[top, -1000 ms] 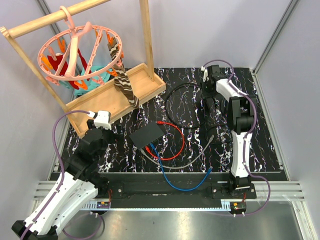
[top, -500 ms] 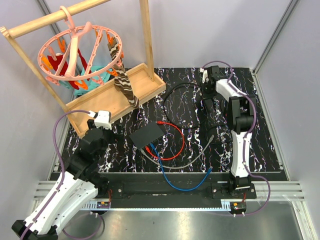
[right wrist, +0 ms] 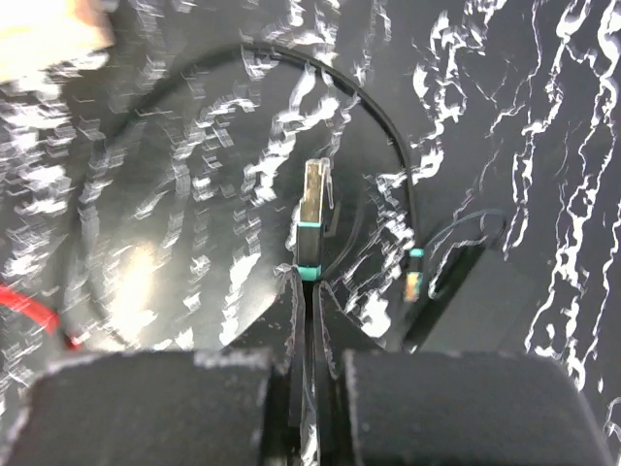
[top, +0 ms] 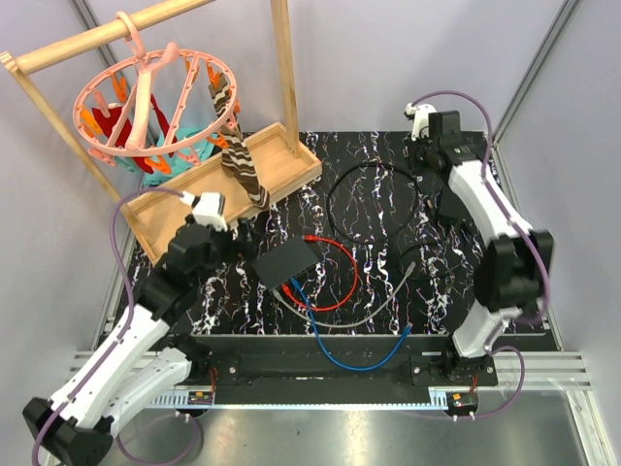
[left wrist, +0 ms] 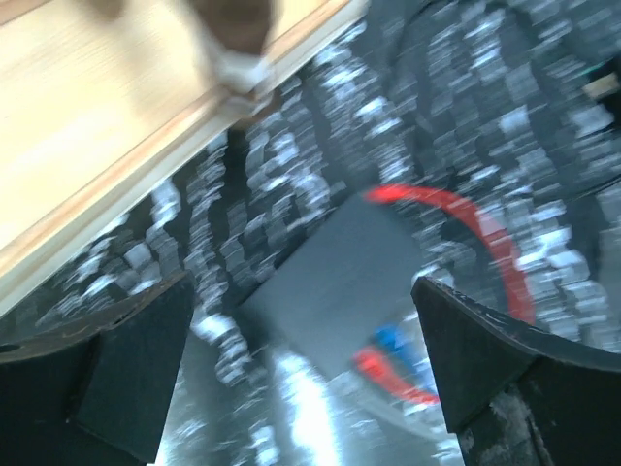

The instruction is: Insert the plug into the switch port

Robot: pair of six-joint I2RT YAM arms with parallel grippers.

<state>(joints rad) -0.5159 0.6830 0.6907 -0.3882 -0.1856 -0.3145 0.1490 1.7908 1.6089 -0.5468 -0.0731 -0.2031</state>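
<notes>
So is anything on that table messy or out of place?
Nothing looks spilled or damaged. The black switch box sits skewed to the table edges, and the red cable, blue cable and grey cable sprawl in loose overlapping loops beside it. The right gripper holds the plug far from that box.

The tabletop (top: 437, 311) carries one switch (top: 286, 262) and four cables, red (top: 355, 272), blue (top: 359, 367), grey (top: 374, 313) and black (right wrist: 359, 92), while the upper left of the frame has one wooden rack (top: 284, 68), one pink hanger (top: 107, 148) and one striped sock (top: 243, 165).
</notes>
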